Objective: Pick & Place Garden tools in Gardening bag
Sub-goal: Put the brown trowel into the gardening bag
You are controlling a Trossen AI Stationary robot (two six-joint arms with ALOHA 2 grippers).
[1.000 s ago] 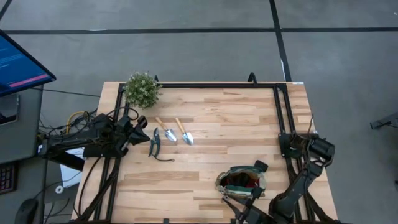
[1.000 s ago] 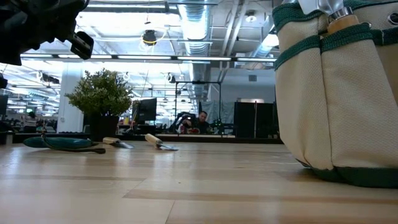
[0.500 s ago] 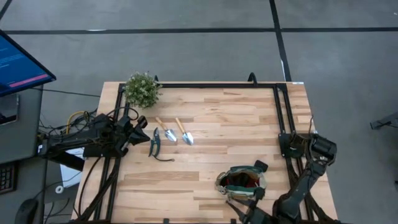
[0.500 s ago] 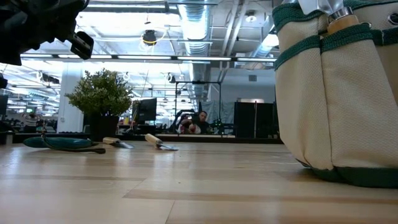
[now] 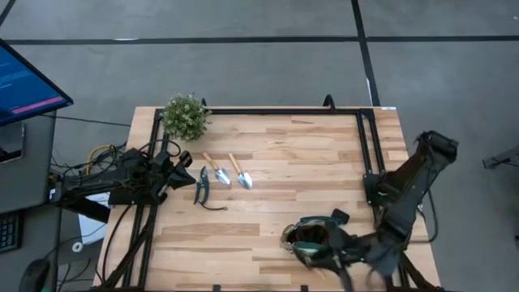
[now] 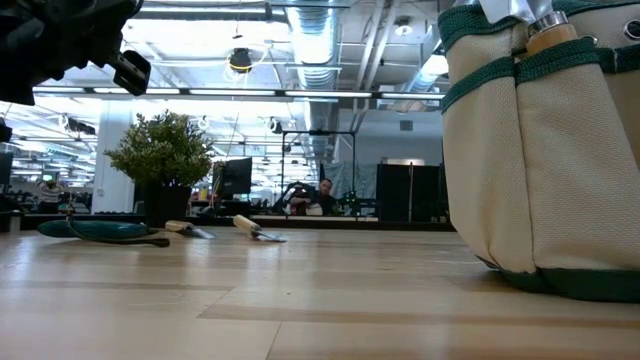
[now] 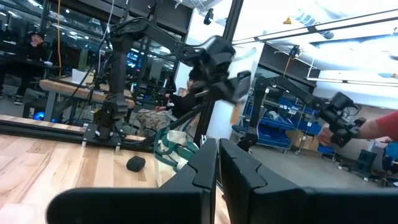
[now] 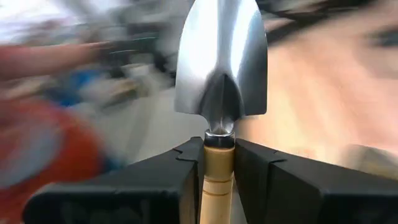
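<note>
The beige gardening bag (image 5: pixel 315 235) with green trim stands near the table's near edge and fills the right of the low view (image 6: pixel 540 150). A wooden handle (image 6: pixel 550 35) sticks out of its pocket. My right gripper (image 8: pixel 219 163) is beside the bag's near right side (image 5: pixel 336 250), shut on a trowel (image 8: pixel 221 59) with a silver blade. Dark pruning shears (image 5: pixel 201 185) and two more trowels (image 5: pixel 216 170) (image 5: pixel 240 172) lie flat on the table's left half. My left gripper (image 5: pixel 182 166) hovers shut and empty just left of the shears. My right gripper pinches the trowel's wooden handle (image 8: pixel 217 171) between its two fingers, just behind the metal collar. The fingers lie along the handle, and the blade (image 8: pixel 221 59) sticks out ahead of them. The trowel is lifted clear of the table.
A bushy green potted plant (image 5: pixel 185 116) stands at the table's far left corner. A black frame (image 5: pixel 369 146) runs along the table's sides. A small dark object (image 7: pixel 135 163) lies on the wood near the bag. People show in the room beyond the table.
My right arm has swung fast: its elbow has risen and gone toward the table's far right. Its gripper has moved from the bag's near side to beside its right, blurred by motion. The bag, the tools on the table and my left arm have kept still.
</note>
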